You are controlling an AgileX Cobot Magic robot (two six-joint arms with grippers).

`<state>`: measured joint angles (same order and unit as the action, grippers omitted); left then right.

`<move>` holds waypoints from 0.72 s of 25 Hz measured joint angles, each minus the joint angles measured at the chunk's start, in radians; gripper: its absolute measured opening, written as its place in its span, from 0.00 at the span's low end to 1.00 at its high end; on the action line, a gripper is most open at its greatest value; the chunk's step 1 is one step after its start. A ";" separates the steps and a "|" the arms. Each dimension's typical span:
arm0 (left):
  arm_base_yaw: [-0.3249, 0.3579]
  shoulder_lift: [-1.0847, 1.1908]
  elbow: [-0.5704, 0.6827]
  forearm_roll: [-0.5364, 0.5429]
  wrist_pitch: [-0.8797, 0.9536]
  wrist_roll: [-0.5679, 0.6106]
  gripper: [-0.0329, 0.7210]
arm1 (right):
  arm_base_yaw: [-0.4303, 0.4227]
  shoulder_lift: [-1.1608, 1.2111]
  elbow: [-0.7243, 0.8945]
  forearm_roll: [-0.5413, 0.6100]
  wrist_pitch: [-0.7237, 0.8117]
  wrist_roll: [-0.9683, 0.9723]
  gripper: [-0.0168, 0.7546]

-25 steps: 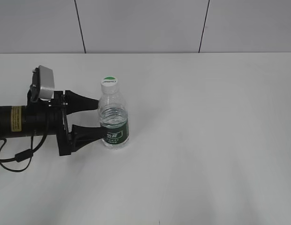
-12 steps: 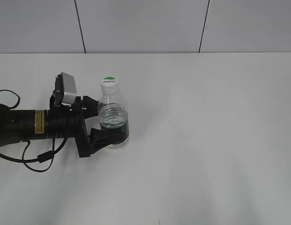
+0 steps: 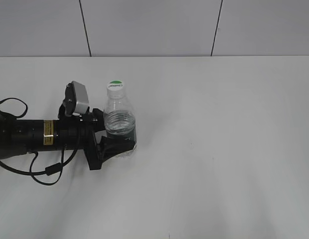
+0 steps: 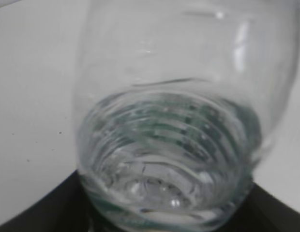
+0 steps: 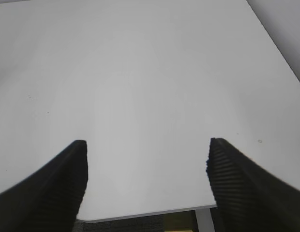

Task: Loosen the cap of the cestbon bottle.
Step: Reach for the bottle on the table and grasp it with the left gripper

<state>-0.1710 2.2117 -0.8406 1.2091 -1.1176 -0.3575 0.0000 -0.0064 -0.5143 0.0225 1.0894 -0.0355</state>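
**Standing upright, the bottle's cap is out of the holding hand's reach**

Spreading white, the tabletop carries the bottle, long axis vertical. The left hand comes at the bottle from its left and is clenched around its lower body. Well away from the bottle, the right hand hangs spread, empty. Topping the bottle, the cap sits above the grip, so I judge it falls to the right hand.
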 joint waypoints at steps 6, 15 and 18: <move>0.000 0.000 0.000 0.009 -0.007 0.000 0.59 | 0.000 0.000 0.000 0.000 0.000 0.000 0.78; -0.010 0.005 0.000 0.023 -0.040 0.000 0.59 | 0.000 0.000 0.000 0.000 0.000 0.001 0.78; -0.043 0.005 0.000 0.000 -0.041 0.000 0.59 | 0.000 0.000 0.000 0.000 0.000 0.001 0.78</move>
<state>-0.2140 2.2168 -0.8406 1.2090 -1.1590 -0.3575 0.0000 -0.0064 -0.5143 0.0225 1.0894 -0.0346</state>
